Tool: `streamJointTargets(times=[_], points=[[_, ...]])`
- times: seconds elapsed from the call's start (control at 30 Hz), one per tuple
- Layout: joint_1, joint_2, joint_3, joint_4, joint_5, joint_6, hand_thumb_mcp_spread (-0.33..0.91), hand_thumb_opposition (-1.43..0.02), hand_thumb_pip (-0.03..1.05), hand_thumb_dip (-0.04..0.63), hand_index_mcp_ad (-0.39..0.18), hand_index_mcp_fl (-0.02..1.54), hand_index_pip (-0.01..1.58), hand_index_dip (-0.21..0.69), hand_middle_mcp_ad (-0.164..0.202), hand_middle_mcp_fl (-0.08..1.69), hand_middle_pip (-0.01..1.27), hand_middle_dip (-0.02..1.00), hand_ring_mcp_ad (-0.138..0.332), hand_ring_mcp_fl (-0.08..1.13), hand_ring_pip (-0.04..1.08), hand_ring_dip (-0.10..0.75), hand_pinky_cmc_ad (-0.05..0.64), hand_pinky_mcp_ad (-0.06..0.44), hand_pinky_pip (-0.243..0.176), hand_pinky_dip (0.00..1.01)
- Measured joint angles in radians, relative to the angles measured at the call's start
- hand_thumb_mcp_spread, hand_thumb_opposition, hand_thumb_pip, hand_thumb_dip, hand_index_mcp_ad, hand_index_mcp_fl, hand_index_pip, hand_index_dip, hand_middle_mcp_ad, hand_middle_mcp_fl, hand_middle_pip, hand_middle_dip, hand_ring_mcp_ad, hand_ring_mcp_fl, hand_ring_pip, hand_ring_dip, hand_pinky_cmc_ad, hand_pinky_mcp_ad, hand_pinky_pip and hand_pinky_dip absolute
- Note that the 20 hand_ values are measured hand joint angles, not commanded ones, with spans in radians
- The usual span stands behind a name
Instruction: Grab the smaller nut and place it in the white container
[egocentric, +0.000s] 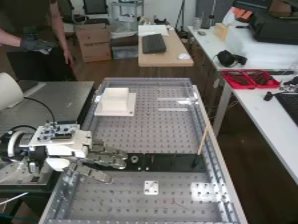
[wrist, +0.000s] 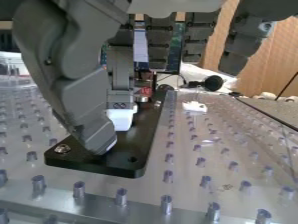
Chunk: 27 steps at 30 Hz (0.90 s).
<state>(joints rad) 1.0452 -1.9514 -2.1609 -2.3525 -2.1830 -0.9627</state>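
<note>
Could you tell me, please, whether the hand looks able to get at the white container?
Probably yes: nothing seems to stand on the board between the hand and the white container, though the arm's full reach can't be judged.

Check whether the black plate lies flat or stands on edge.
Flat: the black plate shows its broad top face, low on the studded surface.

Around the room
Cardboard boxes (egocentric: 94, 51) stand near a wood-topped table (egocentric: 165, 60); red trays (egocentric: 251, 87) and a black headset (egocentric: 227, 59) lie on a white side table (egocentric: 265, 111).
</note>
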Motion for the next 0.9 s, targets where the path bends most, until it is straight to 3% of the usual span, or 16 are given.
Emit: streamJointTargets(times=[0.9], points=[[0.0,-0.012,0.012,-0.019,0.012,0.009,0.42,-0.9,0.68,0.223,-0.129,0.37,1.53,0.159,0.051,0.05,0.13,0.24,0.138,0.0,0.1,0.131,0.346,0.295,-0.026,0.18]])
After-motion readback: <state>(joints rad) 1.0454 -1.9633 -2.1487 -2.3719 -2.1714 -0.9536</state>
